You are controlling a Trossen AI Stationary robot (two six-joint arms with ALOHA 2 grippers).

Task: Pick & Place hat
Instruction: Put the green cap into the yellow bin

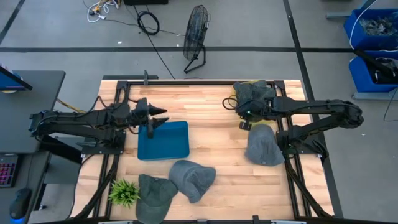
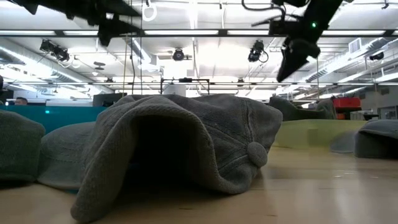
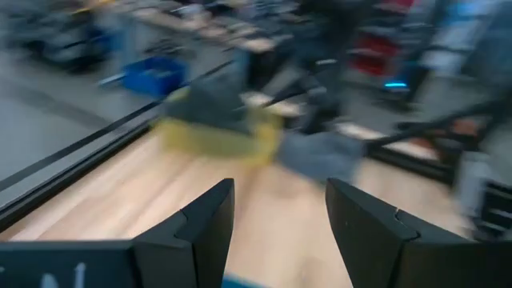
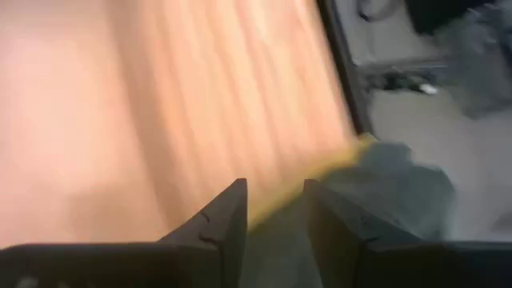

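Note:
Several grey hats show in the high view. One hat (image 1: pixel 264 146) lies on the table's right side, another (image 1: pixel 193 179) sits near the front edge, and a greener one (image 1: pixel 154 196) lies beside it. A further hat (image 1: pixel 252 94) sits in a yellow bin (image 1: pixel 258 83) at the far right corner. My right gripper (image 1: pixel 242 119) (image 4: pixel 274 212) hovers open and empty just beside that bin, with the bin's hat (image 4: pixel 392 188) ahead of its fingers. My left gripper (image 1: pixel 163 119) (image 3: pixel 280 216) is open and empty above the far left part of the blue tray (image 1: pixel 163 142).
A small green plant (image 1: pixel 124 191) stands at the front left corner. Black frame rails run along the table's left and right sides. In the low view the front hat (image 2: pixel 186 143) fills the foreground, and both arms stay high above the table. Bare wood lies between tray and bin.

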